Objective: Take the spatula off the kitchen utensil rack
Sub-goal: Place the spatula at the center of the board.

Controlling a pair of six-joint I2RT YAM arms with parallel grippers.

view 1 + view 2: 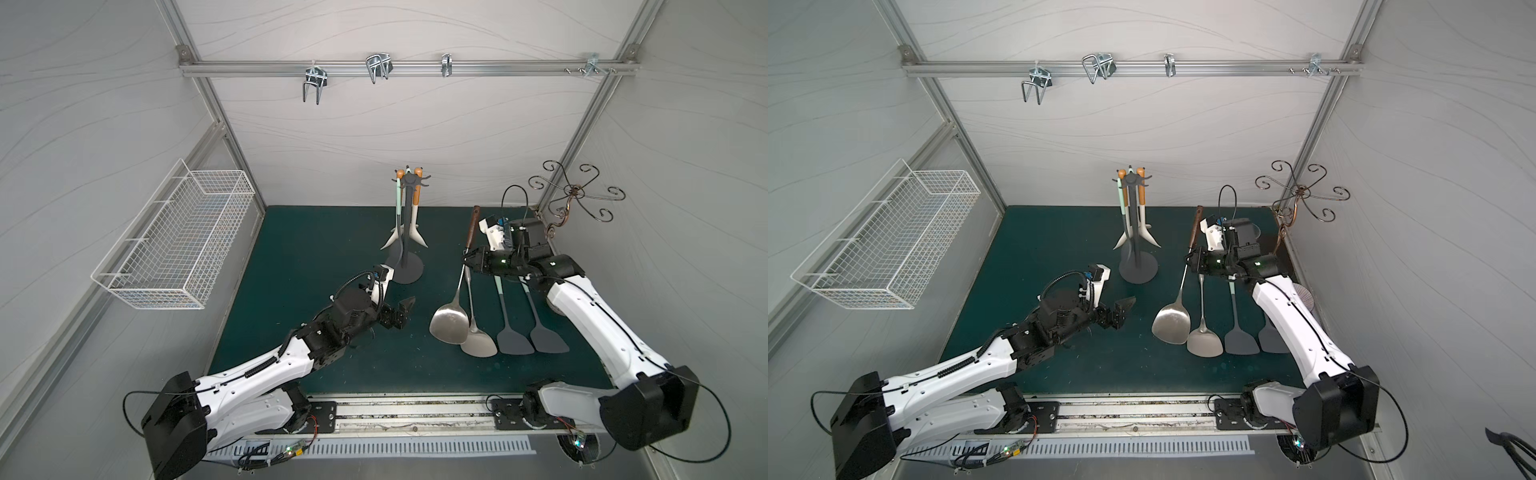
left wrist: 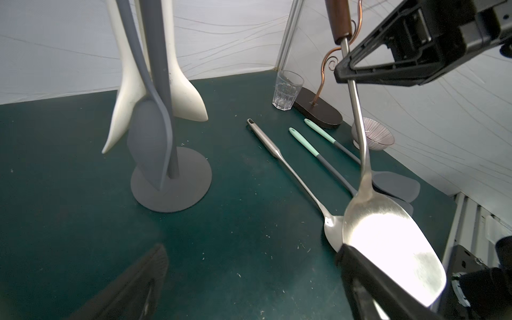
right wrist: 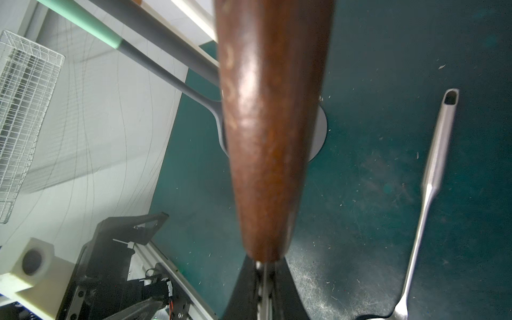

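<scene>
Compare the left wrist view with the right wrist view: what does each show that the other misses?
Only the left wrist view: the held spatula blade, two teal-handled spatulas lying flat, a glass, a bowl and the copper stand base.
Only the right wrist view: the basket.
Both: the rack pole and base, a grey spatula hanging on it, a steel spatula lying on the mat, and the right gripper shut on the held spatula just below its wood handle.
</scene>
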